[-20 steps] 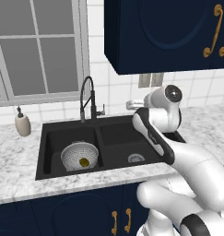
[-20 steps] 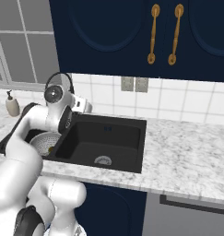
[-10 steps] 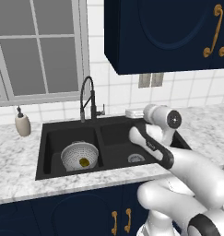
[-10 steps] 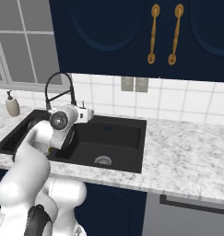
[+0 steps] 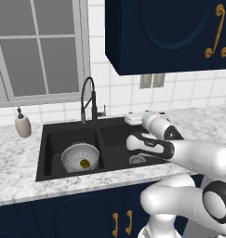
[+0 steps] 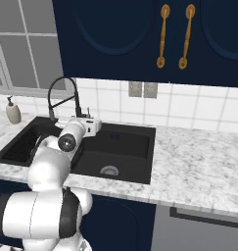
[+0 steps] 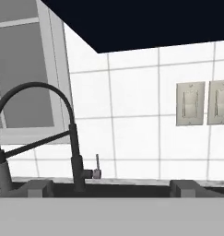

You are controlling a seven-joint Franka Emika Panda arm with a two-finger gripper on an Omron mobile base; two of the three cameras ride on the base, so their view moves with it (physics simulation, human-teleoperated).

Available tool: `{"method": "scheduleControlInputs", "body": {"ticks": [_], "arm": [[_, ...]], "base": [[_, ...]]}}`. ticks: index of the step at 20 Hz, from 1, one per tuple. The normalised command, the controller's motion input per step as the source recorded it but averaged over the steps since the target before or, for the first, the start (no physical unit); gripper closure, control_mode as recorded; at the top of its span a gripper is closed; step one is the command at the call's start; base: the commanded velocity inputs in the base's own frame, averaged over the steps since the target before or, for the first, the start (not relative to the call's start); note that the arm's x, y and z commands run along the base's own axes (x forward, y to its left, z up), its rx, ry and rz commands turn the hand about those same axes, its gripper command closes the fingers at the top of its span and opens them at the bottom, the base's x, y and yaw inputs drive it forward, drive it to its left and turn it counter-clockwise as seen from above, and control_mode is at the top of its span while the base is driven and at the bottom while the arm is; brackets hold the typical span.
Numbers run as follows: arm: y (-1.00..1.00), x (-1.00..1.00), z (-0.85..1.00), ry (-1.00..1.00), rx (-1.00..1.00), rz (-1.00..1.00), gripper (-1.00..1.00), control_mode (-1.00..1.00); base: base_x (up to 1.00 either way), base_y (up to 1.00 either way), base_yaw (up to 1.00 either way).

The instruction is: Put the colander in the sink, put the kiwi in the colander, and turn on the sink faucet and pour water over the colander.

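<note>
**Hovering over the right basin, claw open, faucet ahead**

Colander [image 5: 81, 157] sits upright in the left basin of the sink [image 5: 54, 139], rim up, mouth facing the ceiling. One kiwi [image 5: 85, 163] lies inside it, near the bottom. Round fruit, no long axis to call.

Faucet [image 5: 89, 100] stands upright behind the divider between the basins. Neck arches over toward the left basin side, spout end pointing down. Its small lever [image 7: 97, 164] sticks straight up beside the base in the hand view.

Gripper [image 5: 133, 119] is over the back of the right basin, near the faucet but not touching it. Hand lies roughly level and points at the back wall. Two dark fingertips [image 7: 37, 186] show far apart at the bottom of the hand view, nothing between them: claw open, holding nothing.

Counts: one colander, one kiwi, one faucet, two basins, one soap bottle [image 5: 23, 125] on the counter [image 5: 16, 162] left of the sink. One drain [image 5: 137, 159] visible in the right basin; the left one is covered by the colander.

View differences: left base view shows colander and kiwi; in the right base view the arm blocks the left basin. Right base view shows the counter [image 6: 199, 162] to the right of the sink. Hand view shows two light switches [image 7: 191, 103] side by side on the tile and the window frame behind the faucet.
</note>
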Motion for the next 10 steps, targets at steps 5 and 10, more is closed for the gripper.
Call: {"method": "scheduleControlInputs", "body": {"ticks": [5, 10], "arm": [[0.0, 0.1, 0.0, 0.01, 0.0, 0.0, -1.0, -1.0], [0.0, 0.0, 0.0, 0.03, 0.0, 0.0, -1.0, -1.0]], "base": [[0.0, 0.0, 0.0], [0.0, 0.0, 0.0]]}}
